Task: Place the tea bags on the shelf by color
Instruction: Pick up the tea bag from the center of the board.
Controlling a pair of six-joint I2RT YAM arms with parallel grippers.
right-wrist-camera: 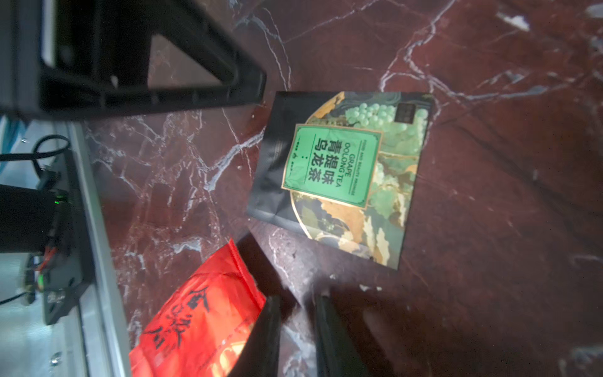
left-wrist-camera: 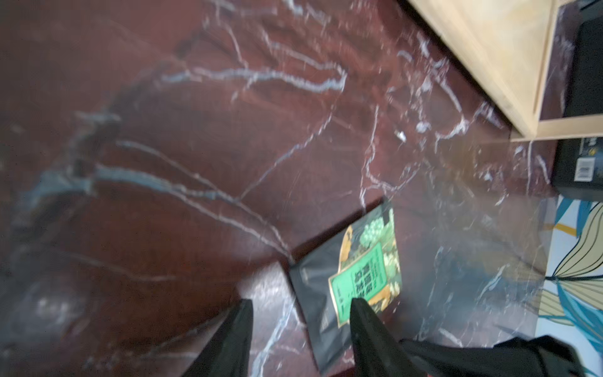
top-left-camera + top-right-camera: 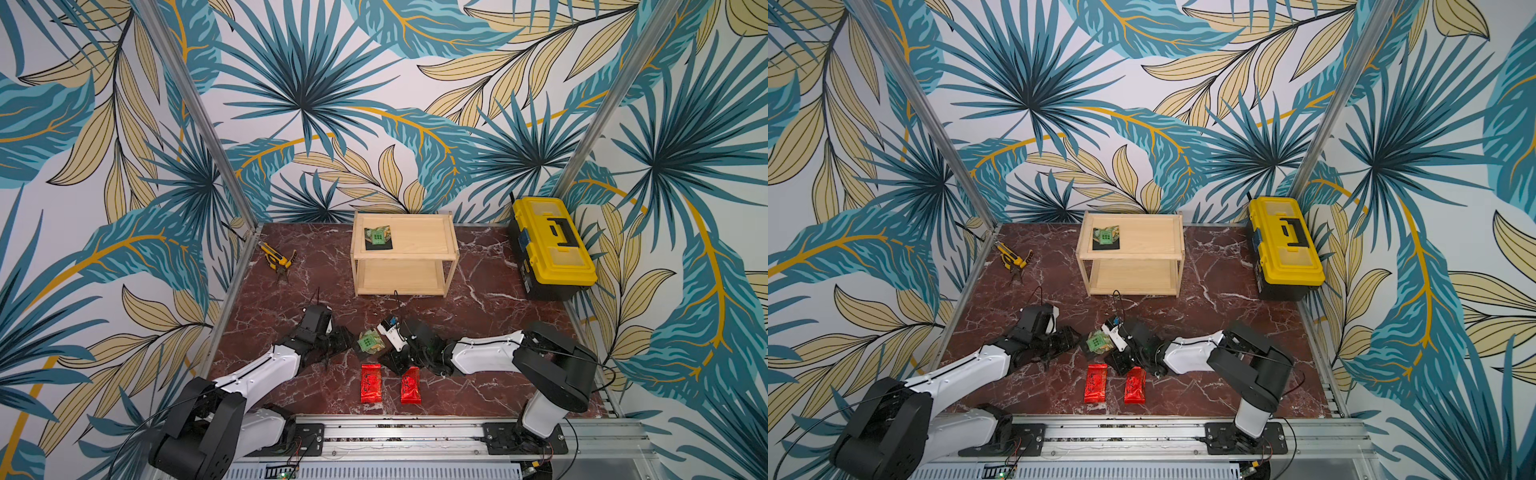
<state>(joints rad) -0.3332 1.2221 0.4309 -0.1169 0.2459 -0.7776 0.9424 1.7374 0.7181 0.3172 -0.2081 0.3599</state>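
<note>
The pale wooden shelf stands at the back, with one green tea bag lying on its top tray. A second green tea bag lies flat on the table between my two grippers. Two red tea bags lie side by side nearer the front. My left gripper is open low over the table, one finger above the edge of that green bag. My right gripper keeps a narrow gap with only bare table in it; a red bag lies just outside one finger.
A yellow-and-black toolbox sits at the back right against the wall. Yellow-handled tools lie at the back left. An aluminium rail runs along the front edge. A lower corner of the shelf shows in the left wrist view.
</note>
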